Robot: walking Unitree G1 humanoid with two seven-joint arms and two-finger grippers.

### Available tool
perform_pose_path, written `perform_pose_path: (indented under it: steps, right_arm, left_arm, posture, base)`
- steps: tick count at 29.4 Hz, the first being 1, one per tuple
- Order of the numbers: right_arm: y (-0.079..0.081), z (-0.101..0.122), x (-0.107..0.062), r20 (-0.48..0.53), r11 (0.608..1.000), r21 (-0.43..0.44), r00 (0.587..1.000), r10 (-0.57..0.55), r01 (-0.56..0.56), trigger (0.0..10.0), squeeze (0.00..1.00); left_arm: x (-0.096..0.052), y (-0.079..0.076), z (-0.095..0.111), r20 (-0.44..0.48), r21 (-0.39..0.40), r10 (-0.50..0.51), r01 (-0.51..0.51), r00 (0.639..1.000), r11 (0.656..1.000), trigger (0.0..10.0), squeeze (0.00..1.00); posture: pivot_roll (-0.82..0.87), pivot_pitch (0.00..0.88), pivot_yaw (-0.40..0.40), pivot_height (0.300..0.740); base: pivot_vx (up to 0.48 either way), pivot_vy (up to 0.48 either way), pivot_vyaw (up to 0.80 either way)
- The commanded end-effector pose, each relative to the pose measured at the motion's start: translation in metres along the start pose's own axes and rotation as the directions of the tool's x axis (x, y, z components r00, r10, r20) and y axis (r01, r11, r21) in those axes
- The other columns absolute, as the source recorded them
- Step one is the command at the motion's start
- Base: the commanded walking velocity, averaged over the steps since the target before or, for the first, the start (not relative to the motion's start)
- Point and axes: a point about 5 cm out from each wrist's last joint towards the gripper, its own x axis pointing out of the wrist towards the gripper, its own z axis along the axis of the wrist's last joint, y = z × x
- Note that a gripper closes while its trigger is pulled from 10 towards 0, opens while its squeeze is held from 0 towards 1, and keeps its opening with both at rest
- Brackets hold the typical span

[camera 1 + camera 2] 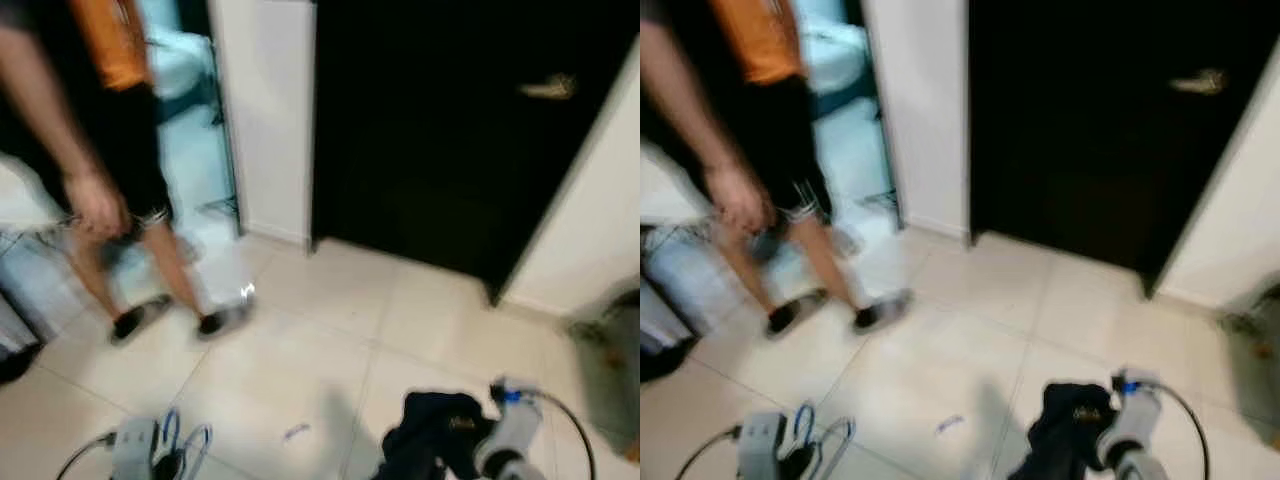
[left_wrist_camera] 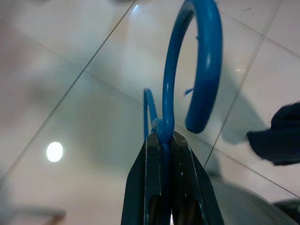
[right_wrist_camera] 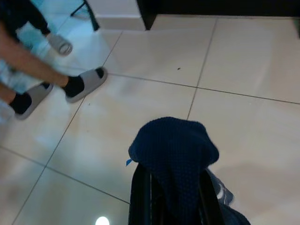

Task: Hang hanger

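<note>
My left gripper [image 2: 163, 137] is shut on the neck of a blue plastic hanger [image 2: 206, 70], whose hook curves out beyond the fingertips above the tiled floor. From the head, that hanger [image 1: 185, 438] shows low on the left at my left gripper [image 1: 165, 462]. A dark blue knitted garment [image 3: 173, 150] drapes over my right gripper [image 3: 171, 176], which is shut on it and holds it low at the right [image 1: 435, 430]. The fabric hides the right fingertips.
A person [image 1: 110, 150] in an orange top and black shorts walks at the left, feet in slippers [image 3: 86, 82] on the beige tiles. A dark door [image 1: 450, 130] with a metal handle [image 1: 548, 88] stands ahead. Between them is a white wall section [image 1: 265, 110]. The picture is blurred.
</note>
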Motion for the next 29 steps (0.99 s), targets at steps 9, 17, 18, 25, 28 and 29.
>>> perform_pose_path:
  steps: [9, 17, 18, 25, 28, 29]
  right_arm:
    - [-0.001, 0.005, 0.002, -0.002, 0.999, 0.031, 1.000, -0.009, 0.009, 10.0, 0.00]
    - [-0.010, -0.001, -0.002, 0.007, 0.996, 0.072, 0.998, -0.058, 0.057, 10.0, 0.00]
    - [-0.011, -0.002, -0.003, 0.001, 0.996, 0.071, 0.998, -0.058, 0.058, 10.0, 0.00]
    - [-0.014, -0.007, -0.008, -0.019, 0.997, 0.064, 0.999, -0.046, 0.047, 10.0, 0.00]
    - [-0.014, -0.009, -0.009, -0.022, 0.998, 0.050, 0.999, -0.039, 0.040, 10.0, 0.00]
    - [-0.014, -0.010, -0.010, -0.026, 0.999, 0.033, 0.999, -0.033, 0.034, 10.0, 0.00]
  left_arm:
    - [-0.033, -0.014, -0.039, -0.012, 0.030, -0.040, 0.040, 0.999, 0.999, 10.0, 0.00]
    - [0.029, -0.018, 0.046, 0.092, 0.103, -0.107, 0.097, 0.990, 0.990, 10.0, 0.00]
    - [0.041, -0.019, 0.070, 0.116, 0.114, -0.118, 0.104, 0.986, 0.988, 10.0, 0.00]
    - [0.056, -0.019, 0.106, 0.142, 0.126, -0.119, 0.101, 0.983, 0.987, 10.0, 0.00]
    - [0.055, -0.019, 0.105, 0.147, 0.127, -0.123, 0.105, 0.981, 0.986, 10.0, 0.00]
    - [0.054, -0.019, 0.104, 0.149, 0.132, -0.131, 0.111, 0.980, 0.985, 10.0, 0.00]
  posture:
    - [0.08, 0.019, -0.035, 0.740]
    - [0.04, 0.012, -0.007, 0.740]
    - [0.05, 0.017, -0.008, 0.740]
    - [0.06, 0.035, -0.003, 0.740]
    - [0.06, 0.036, 0.001, 0.740]
    - [0.06, 0.036, 0.000, 0.740]
  base:
    - [0.000, 0.000, 0.42]
    - [0.162, 0.000, 0.00]
    - [0.352, 0.000, 0.00]
    - [0.357, 0.000, 0.00]
    - [0.356, 0.000, 0.00]
    - [0.356, 0.000, 0.80]
